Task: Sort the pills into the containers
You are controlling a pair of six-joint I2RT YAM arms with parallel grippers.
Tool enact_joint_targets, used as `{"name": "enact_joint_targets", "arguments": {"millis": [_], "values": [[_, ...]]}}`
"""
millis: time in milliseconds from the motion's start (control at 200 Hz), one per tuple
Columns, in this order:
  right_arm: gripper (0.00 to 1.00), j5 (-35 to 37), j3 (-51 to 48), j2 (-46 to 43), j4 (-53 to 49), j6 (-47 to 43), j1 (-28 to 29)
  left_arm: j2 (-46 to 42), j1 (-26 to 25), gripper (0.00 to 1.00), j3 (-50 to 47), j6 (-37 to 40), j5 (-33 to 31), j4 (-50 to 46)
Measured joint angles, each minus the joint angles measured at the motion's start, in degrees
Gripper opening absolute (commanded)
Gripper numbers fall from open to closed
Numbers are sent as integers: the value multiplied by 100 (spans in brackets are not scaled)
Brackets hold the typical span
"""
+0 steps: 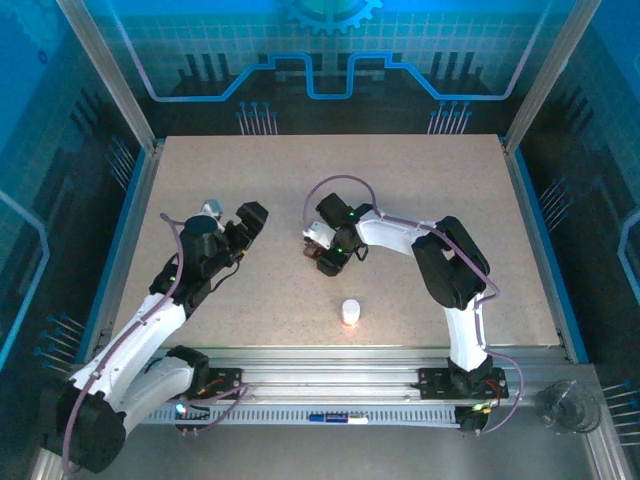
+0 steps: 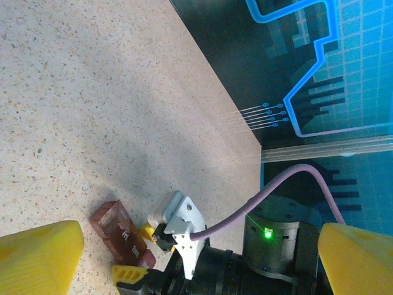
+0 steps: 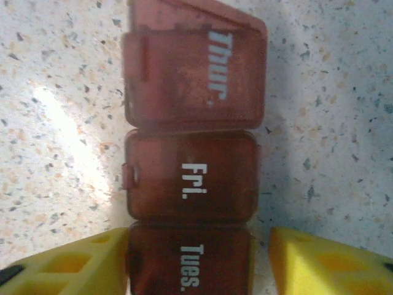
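Reddish-brown containers (image 3: pixel 190 166) — long axis straight out from right tool (image 3: pixel 198 265)

And there's the left arm stretched forward, left gripper (image 1: pixel 247 220) with jaws spread wide, while the right arm folds inward at the elbow, right gripper (image 1: pixel 322 252) pointing down, jaws parted.

containers (image 3: pixel 190 178): translucent reddish-brown plastic, smooth, faintly glossy, lids scuffed
table (image 1: pixel 420 180): matt, speckled, stone-like finish
fingers (image 3: pixel 67 264): yellow plastic, matt, at the lower corners
rails (image 1: pixel 330 362): bare brushed metal, bottom of frame
cable (image 2: pixel 288 178): smooth purple sheath, slight sheen
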Motion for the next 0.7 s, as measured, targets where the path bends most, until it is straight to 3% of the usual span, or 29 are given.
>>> {"name": "enact_joint_targets", "arguments": {"millis": [430,695], "values": [[65,793,-197,-181,-42,498,-28,450,0,99,247,420,144,-313],[65,1080,-146,-212,-315,894,-463,1036,2,99,885,979,378,-728]]}}
